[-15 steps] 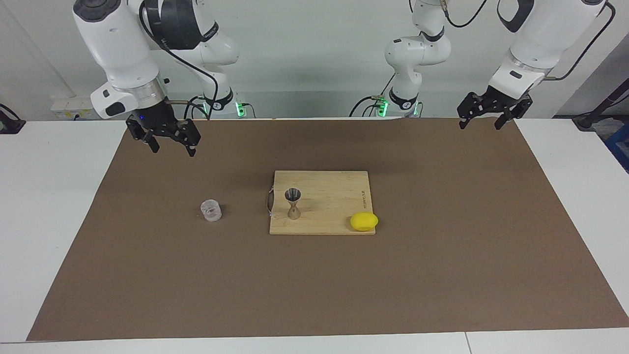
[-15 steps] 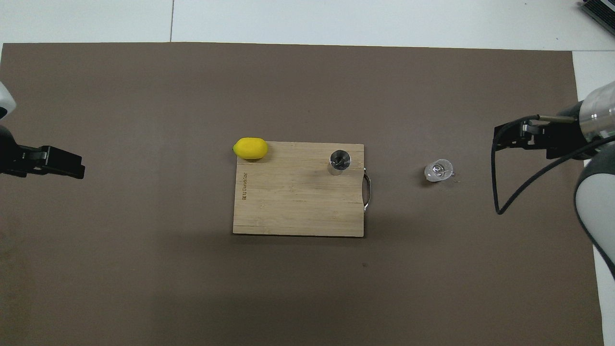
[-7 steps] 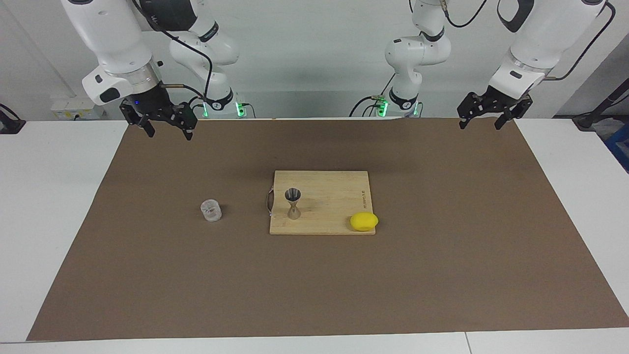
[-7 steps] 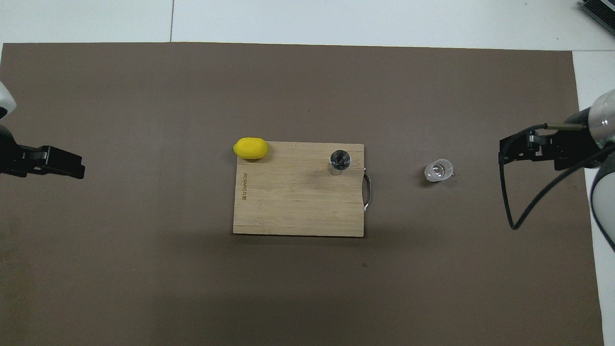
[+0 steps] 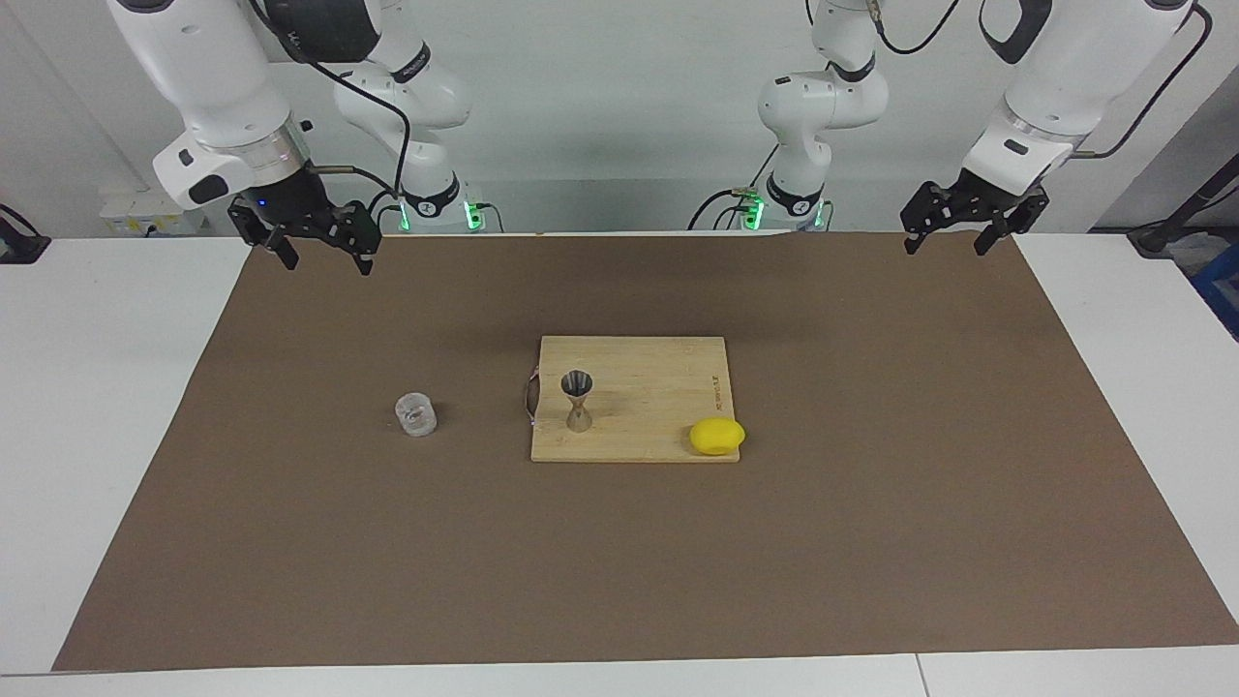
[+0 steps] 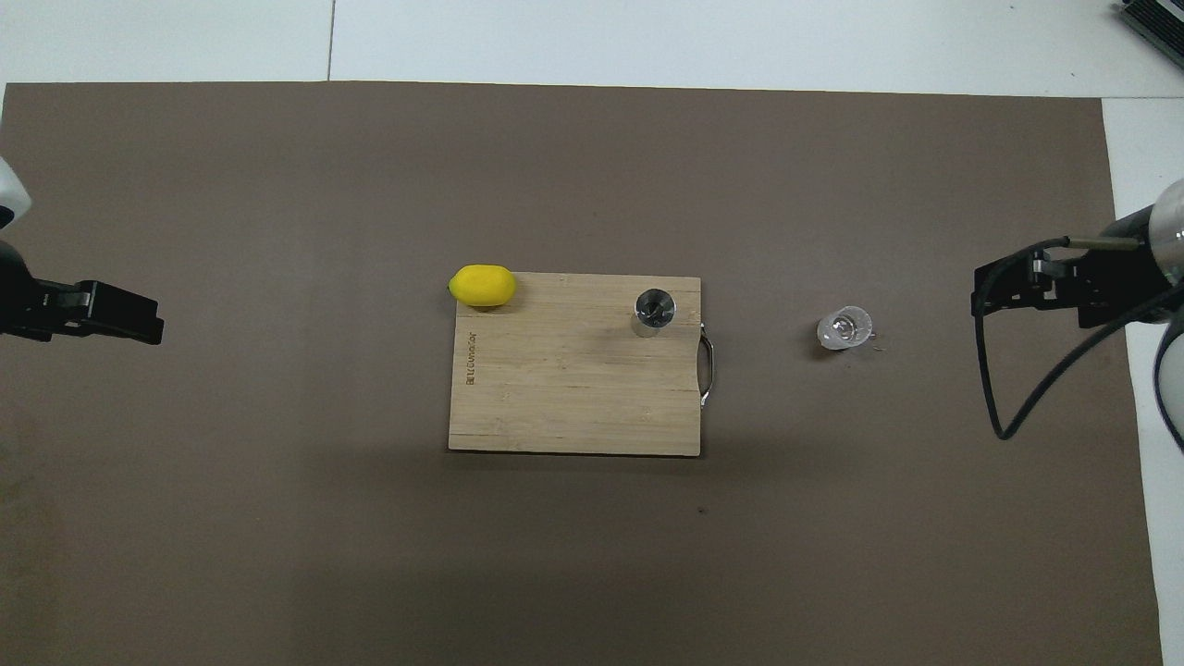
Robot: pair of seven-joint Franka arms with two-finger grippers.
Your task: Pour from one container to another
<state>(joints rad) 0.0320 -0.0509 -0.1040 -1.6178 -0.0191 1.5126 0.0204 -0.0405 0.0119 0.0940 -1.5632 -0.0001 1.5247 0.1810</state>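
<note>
Brown mat over white table | right gripper (image 5: 317,254) raised, fingers apart, empty, over the mat edge | left gripper (image 5: 958,230) likewise, waiting | glass cup (image 5: 416,414) upright on the mat, at 9 o'clock of the jigger (image 5: 578,401) on the cutting board (image 5: 668,373) in the facing view | lemon (image 5: 717,437) on the board's corner | advice: clasp cup low, tilt slowly.

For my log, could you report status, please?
Left gripper and right gripper open, raised, empty. Glass cup on mat; jigger on board. Nothing between.

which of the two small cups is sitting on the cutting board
The metal jigger, hourglass-shaped, stands upright on the cutting board. The clear glass cup sits off it on the brown mat, toward the right arm's end.
</note>
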